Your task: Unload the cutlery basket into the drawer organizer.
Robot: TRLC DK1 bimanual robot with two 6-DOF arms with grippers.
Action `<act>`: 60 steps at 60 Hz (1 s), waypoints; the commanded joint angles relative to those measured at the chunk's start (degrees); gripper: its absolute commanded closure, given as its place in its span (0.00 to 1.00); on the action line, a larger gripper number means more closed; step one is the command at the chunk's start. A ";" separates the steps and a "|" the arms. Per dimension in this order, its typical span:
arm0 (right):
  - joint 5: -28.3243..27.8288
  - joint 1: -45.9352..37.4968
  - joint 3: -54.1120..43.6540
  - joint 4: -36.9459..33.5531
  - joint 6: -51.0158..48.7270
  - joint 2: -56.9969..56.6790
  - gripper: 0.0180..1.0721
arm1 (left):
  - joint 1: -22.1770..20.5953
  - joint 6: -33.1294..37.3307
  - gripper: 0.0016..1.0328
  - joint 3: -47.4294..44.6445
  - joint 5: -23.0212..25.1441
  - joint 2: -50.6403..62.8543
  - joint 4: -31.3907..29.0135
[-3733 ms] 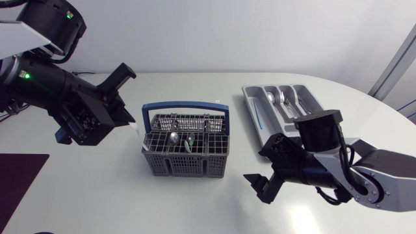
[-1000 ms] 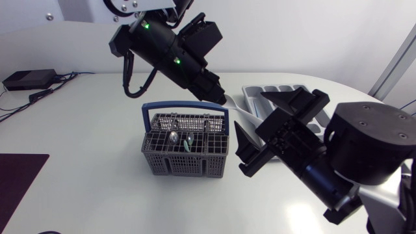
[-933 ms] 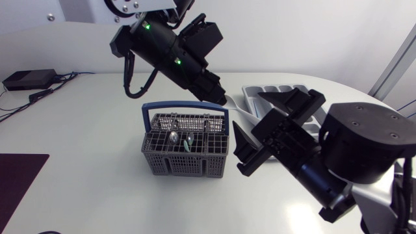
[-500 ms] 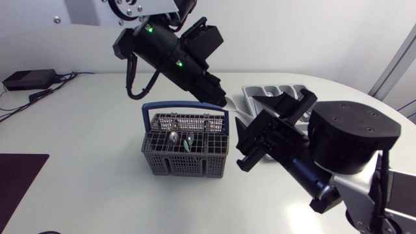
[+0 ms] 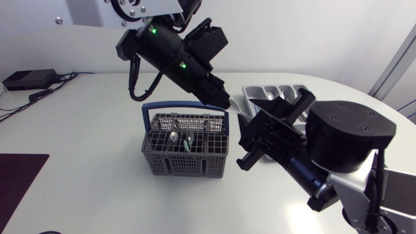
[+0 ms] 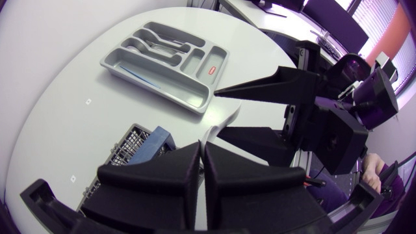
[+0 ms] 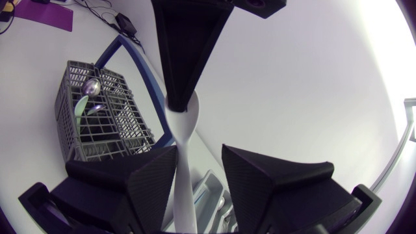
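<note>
As right hand (image 7: 198,153) closes in, left hand (image 6: 202,147) grasping white utensil (image 7: 182,138).

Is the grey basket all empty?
No, the basket has a shiny spoon and a green-tipped piece standing in it.

The left arm (image 5: 172,52) hangs high over the cutlery basket (image 5: 185,144) and slants down past its far right corner. There the left gripper (image 5: 226,103) has both fingers pinched tight on a white utensil (image 5: 238,112). The right arm (image 5: 348,146) is raised just right of the basket, its right gripper (image 5: 261,132) facing the left one, fingers about half open either side of that utensil, contact unclear
</note>
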 commanded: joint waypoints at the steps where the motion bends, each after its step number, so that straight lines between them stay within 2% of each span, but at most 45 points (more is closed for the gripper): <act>1: -0.01 -0.29 -0.70 1.18 -1.34 1.31 0.53 | -0.38 -1.42 0.97 0.88 0.42 0.89 -0.28; 3: -0.01 -0.29 -0.70 1.18 -1.43 1.31 0.57 | -0.38 -1.42 0.97 0.88 0.42 0.80 -0.28; 9: -0.01 -0.20 -0.88 1.18 -1.70 1.40 0.58 | -0.38 -1.42 0.97 0.70 0.42 0.80 -0.28; 25: 0.34 0.24 -1.14 1.09 -2.05 1.23 0.69 | -0.56 -1.59 0.97 0.09 0.42 0.80 -0.28; 37: 0.96 0.85 -1.58 1.01 -2.66 0.00 0.70 | -1.00 -1.95 0.97 -0.09 0.42 0.27 -0.37; 52: 1.66 2.35 -1.76 0.92 -2.66 0.43 0.79 | -1.00 -2.12 0.97 -1.06 0.42 -0.34 -0.37; 60: 2.19 2.87 -1.85 0.65 -2.84 0.17 0.81 | -0.91 -2.30 0.97 -1.15 0.42 -0.87 -0.37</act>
